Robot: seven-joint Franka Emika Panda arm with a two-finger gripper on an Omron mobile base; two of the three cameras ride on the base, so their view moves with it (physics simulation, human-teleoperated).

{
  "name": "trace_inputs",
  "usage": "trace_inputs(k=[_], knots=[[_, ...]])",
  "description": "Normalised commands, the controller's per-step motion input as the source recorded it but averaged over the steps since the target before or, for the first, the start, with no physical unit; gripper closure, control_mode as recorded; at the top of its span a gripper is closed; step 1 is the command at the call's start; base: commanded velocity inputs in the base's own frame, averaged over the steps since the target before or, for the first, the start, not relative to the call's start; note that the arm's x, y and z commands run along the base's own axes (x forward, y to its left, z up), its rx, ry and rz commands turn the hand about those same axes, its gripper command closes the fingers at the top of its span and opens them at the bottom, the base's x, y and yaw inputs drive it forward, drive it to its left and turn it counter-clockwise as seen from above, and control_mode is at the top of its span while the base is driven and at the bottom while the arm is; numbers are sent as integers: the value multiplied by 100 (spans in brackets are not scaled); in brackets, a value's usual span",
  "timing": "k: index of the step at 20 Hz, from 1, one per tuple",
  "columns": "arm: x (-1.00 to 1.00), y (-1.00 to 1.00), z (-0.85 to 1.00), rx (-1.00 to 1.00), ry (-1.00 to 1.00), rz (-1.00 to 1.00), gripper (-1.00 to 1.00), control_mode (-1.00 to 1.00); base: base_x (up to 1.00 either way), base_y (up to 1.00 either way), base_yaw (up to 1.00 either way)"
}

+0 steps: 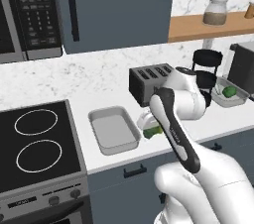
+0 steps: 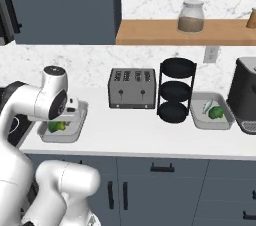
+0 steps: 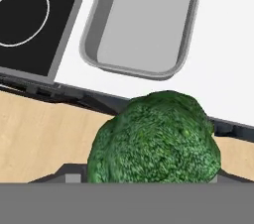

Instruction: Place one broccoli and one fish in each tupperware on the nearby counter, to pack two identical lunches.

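The jaws [image 1: 151, 130] are pinching a head of broccoli [image 3: 156, 141]; from the hand view it bulges between them, wide enough to keep them well spread. It hangs near the counter's front edge, with the wooden floor showing beyond, just beside the near tupperware [image 1: 114, 130] rather than over it. That tray lies empty on the white counter [image 1: 99, 82], next to the black stovetop [image 1: 37, 141], and I'd say the broccoli is held this high so it can clear the raised rim before being lowered in.

From the right base view the green lump [image 2: 56, 126] sits in line with that tray, but the left base view shows it off the tray's right side, so I trust the latter.

Further along the counter, past the dark toaster [image 2: 132, 88] and a black tiered stand [image 2: 175, 90], the second tupperware [image 2: 212, 118] already holds a broccoli [image 2: 216, 112] and a pale piece beside it, probably the fish [image 2: 207, 105], though it is small to judge. That lunch looks packed; this one has both items still to come, broccoli first.
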Motion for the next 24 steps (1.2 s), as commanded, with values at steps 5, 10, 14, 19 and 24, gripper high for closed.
trace_inputs(k=[5,10,14,19,24], knots=[[100,82,-42,-1,7,-3,100,-100,0,0,0],[100,77,-8,-14,41,-4,100,-100,0,0,0],[62,11,-13,-8,50,0,100,-100,0,0,0],[16,0,-85,0,-4,1,100,-100,0,0,0],[35,10,-69,0,-20,0,100,-100,0,0,0]])
